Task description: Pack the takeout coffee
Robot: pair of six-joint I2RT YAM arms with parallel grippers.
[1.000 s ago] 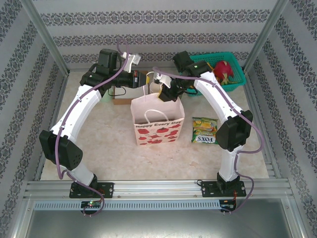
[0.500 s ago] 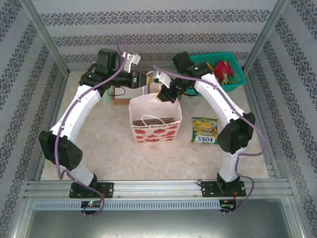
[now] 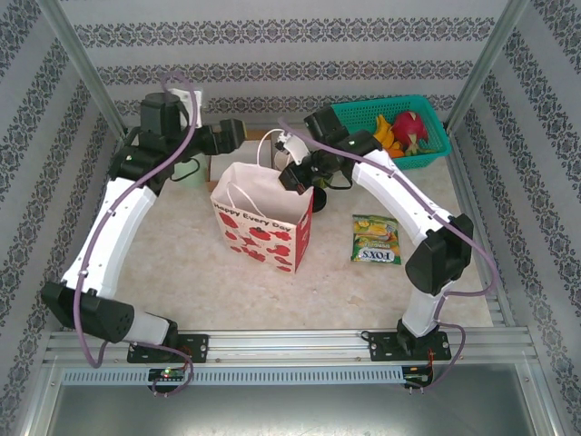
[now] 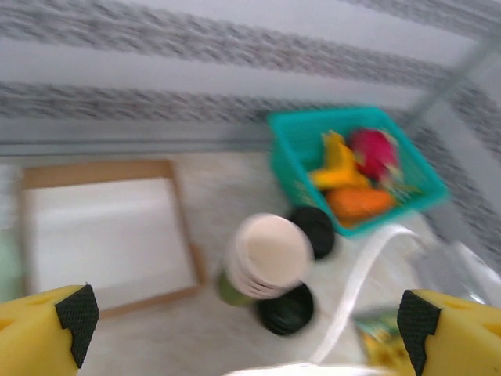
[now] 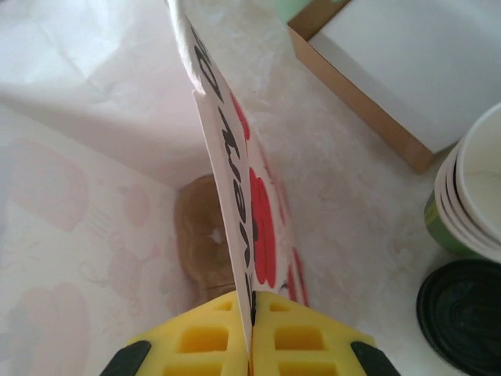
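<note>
The white paper bag with red apple prints stands open in the middle of the table, turned askew. My right gripper is shut on the bag's back wall, one pad inside and one outside; a brown thing lies on the bag's floor. My left gripper hangs open and empty above the table behind the bag. Below it a stack of lidless cups stands between two round black lids. From above I cannot tell which lid caps the takeout coffee.
A wooden tray with a white inside lies left of the cups. A teal basket of fruit sits at the back right, and a snack packet lies right of the bag. A pale mint-green holder stands at the back left.
My left gripper has opened, let go of the bag and swung back to the left. The bag has shifted left and turned askew, with the right gripper still clamped on its wall.
</note>
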